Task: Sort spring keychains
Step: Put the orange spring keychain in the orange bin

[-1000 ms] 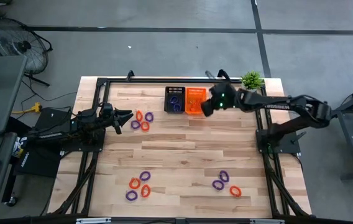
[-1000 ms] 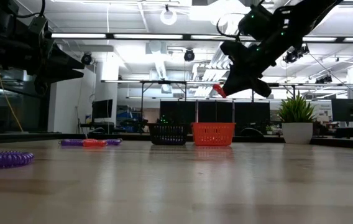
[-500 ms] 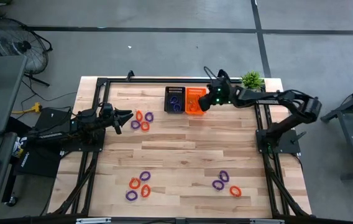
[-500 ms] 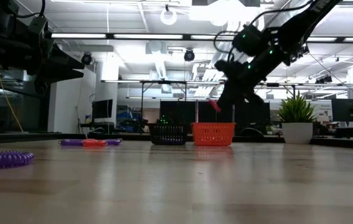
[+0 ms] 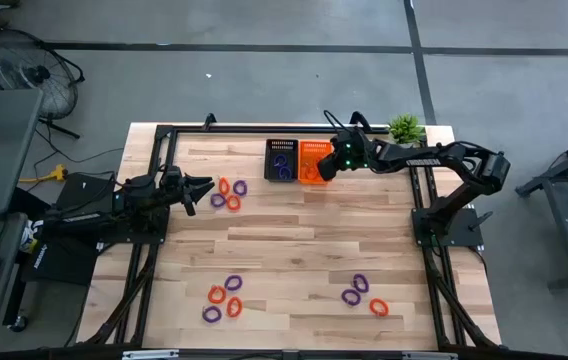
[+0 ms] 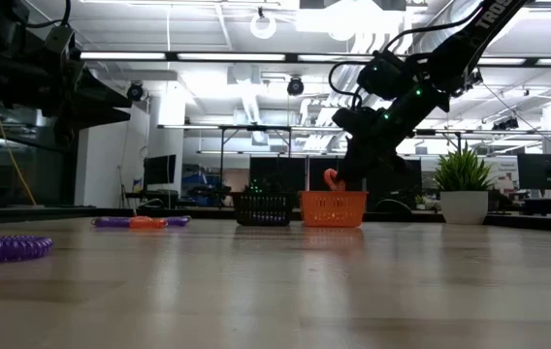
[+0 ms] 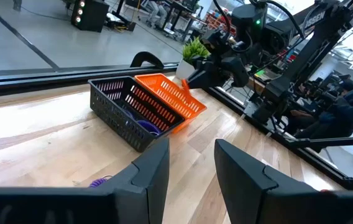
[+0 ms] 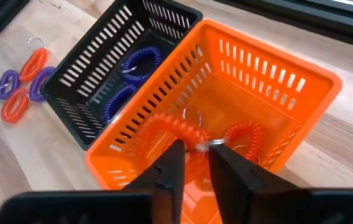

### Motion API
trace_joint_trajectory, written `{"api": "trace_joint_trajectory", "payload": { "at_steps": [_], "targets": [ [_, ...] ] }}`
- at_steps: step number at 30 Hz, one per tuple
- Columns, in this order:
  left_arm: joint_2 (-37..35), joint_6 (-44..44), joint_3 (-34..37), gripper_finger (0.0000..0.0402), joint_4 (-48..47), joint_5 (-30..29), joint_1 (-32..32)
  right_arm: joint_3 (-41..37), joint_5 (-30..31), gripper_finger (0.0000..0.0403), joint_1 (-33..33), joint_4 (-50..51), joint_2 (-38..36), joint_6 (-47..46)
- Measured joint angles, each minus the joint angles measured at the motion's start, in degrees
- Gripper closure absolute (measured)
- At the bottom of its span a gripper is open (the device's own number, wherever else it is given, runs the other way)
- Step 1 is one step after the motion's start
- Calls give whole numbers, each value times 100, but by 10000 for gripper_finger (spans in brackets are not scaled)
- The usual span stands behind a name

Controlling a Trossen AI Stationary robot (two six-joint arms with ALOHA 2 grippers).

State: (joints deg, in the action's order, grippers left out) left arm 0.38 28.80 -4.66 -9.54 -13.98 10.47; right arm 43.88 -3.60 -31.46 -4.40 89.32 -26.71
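Now the right gripper (image 5: pixel 326 166) has been lowered to the orange basket (image 5: pixel 312 150). A second ago it was held higher, above the basket's right rim, with an orange keychain (image 8: pixel 173 144) pinched in it. In the low view that keychain (image 6: pixel 332 179) is seen at the basket's top edge. In the right wrist view it is still between the two fingers (image 8: pixel 170 169), which are parting around its ring, and it hangs inside the basket beside another orange keychain (image 8: pixel 242 138) lying on the floor of the basket. So the drop has not been done yet, but it looks very near. The fingers are already being opened.

Two purple keychains (image 8: pixel 139 64) are seen in the black basket (image 5: pixel 282 158), which sits touching the orange one on its 9 o'clock side. Both baskets are at 12 o'clock on the table (image 5: pixel 294 240).

More keychains are waiting. A small bunch (image 5: pixel 229 194) lies at 10 o'clock, another bunch (image 5: pixel 222 296) at 7 o'clock, and a third bunch (image 5: pixel 364 293) at 5 o'clock. Much sorting is left, it seems.

The left gripper (image 5: pixel 204 186) has not been moved. It is held at 9 o'clock, just beside the 10 o'clock bunch, with its fingers (image 7: pixel 155 171) apart and nothing held.
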Motion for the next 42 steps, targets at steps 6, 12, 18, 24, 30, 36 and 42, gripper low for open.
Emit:
{"api": "trace_joint_trajectory", "payload": {
  "at_steps": [6, 12, 18, 24, 30, 36, 42],
  "targets": [
    [0, 0, 1, 275, 0, 0, -1, 0, -135, 286, -2, 2, 0, -25],
    [0, 0, -1, 275, 0, 0, 1, 0, -481, 272, 1, 185, -210, -33],
    [0, 0, -1, 275, 0, 0, 0, 0, -773, 272, 0, 1052, -1008, 128],
    [0, 0, -1, 275, 0, 0, 1, 0, -1133, 272, 70, 2164, -2029, 386],
    [2, 0, -1, 275, 0, 0, 1, 0, -1404, 272, 619, 3187, -2980, 620],
    [2, 0, 0, 275, -1, 0, 0, 0, -1108, 274, 1574, 4181, -3608, 191],
    [1, 0, -1, 275, 0, -2, 0, 0, -497, 274, 2699, 5091, -3759, -408]
  ]
}}
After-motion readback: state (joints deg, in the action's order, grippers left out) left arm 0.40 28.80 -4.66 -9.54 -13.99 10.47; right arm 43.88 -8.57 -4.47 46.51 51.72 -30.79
